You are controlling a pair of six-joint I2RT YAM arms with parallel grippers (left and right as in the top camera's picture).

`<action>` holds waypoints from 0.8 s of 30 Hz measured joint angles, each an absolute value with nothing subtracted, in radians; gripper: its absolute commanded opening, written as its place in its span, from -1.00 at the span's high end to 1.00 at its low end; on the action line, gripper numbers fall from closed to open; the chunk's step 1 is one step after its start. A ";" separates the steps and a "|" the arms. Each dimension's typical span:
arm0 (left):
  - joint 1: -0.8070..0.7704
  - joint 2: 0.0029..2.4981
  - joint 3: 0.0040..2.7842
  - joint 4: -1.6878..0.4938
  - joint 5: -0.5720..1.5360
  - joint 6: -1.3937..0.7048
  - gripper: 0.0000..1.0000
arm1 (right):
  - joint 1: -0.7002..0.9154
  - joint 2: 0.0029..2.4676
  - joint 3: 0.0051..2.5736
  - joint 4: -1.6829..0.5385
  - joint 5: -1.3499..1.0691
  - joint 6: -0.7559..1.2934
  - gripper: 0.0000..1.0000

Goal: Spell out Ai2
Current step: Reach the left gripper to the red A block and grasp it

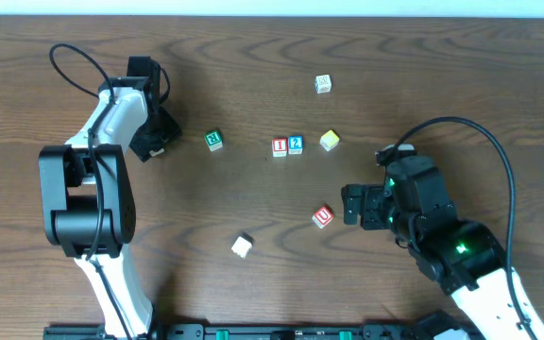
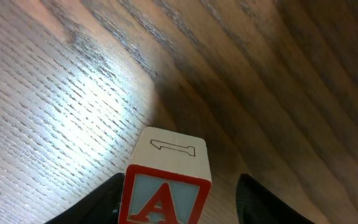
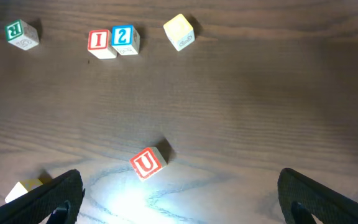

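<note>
A red-framed "A" block (image 2: 165,186) stands on the wood between the fingers of my left gripper (image 2: 179,208). The left finger is against it and a gap shows at the right finger, so the jaws are open. In the overhead view my left gripper (image 1: 154,144) is at the far left and hides the block. A red "I" block (image 1: 279,146) and a blue "2" block (image 1: 296,144) sit side by side mid-table; they also show in the right wrist view as the "I" (image 3: 99,42) and the "2" (image 3: 123,38). My right gripper (image 1: 349,204) is open and empty.
A green block (image 1: 214,140) lies left of the "I". A yellow block (image 1: 330,141) lies right of the "2". A red "U" block (image 1: 322,216) sits just ahead of my right gripper (image 3: 179,202). A pale block (image 1: 242,246) and a far block (image 1: 323,84) lie apart.
</note>
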State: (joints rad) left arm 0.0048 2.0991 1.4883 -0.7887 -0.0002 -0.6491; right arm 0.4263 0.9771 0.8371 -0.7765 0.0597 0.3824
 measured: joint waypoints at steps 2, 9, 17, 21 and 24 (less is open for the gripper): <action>0.005 2.099 1.488 -0.785 0.000 -0.649 -0.11 | 0.426 0.977 0.837 -0.777 0.060 0.383 -0.99; 0.005 2.099 1.488 -0.784 -0.008 -0.648 0.01 | 0.426 0.977 0.837 -0.777 0.059 0.383 -0.99; 0.005 2.099 1.488 -0.784 -0.029 -0.648 0.15 | 0.426 0.977 0.837 -0.777 0.059 0.383 -0.99; 0.005 2.099 1.488 -0.783 -0.036 -0.649 0.26 | 0.426 0.977 0.837 -0.777 0.059 0.383 -0.98; 0.005 2.099 1.488 -0.782 -0.038 -0.649 0.36 | 0.426 0.977 0.837 -0.777 0.059 0.383 -0.98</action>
